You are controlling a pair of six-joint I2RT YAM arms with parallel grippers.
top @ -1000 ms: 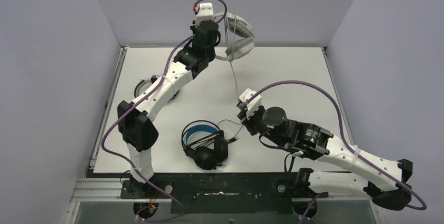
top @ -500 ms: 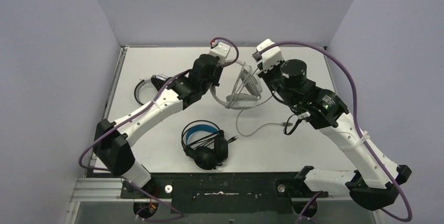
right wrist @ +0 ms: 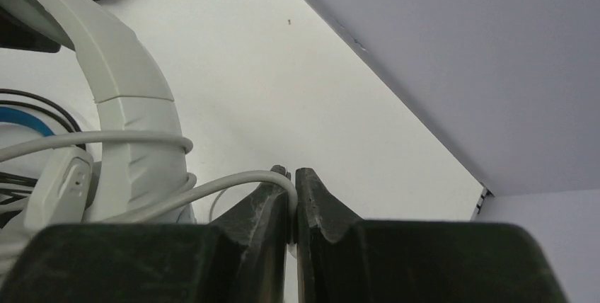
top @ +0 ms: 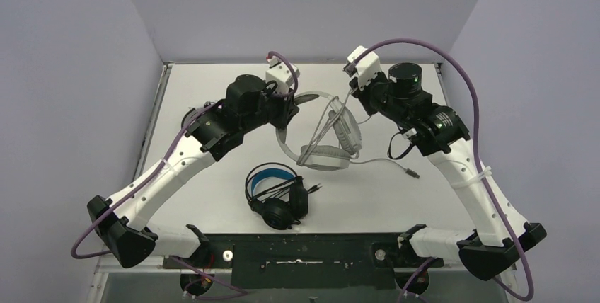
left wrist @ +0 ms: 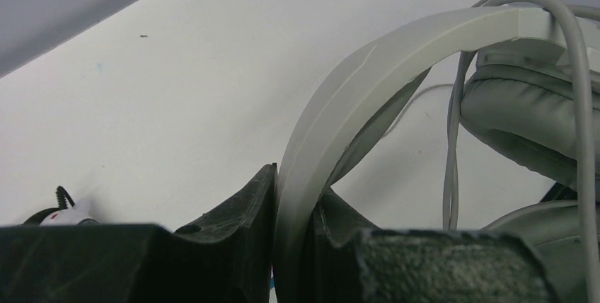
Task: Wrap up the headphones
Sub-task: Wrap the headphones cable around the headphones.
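— Since the white headset [top: 327, 156] hangs between both arms over the back of the tabletop [top: 382, 204], how will it handle?
— Light, I judge: stiff plastic headband [left wrist: 368, 69], soft cushions [left wrist: 516, 115], limp cable [right wrist: 212, 188]. The left pincer [left wrist: 293, 193] clamps the headband, and the right pincer [right wrist: 292, 179] is pinched onto the cable.
— Anything in the way?
— The black headset [top: 276, 193] lies near the front, just below. The loose plug [top: 410, 173] trails right. A third headset [top: 189, 117], I think, sits half hidden under the left arm.
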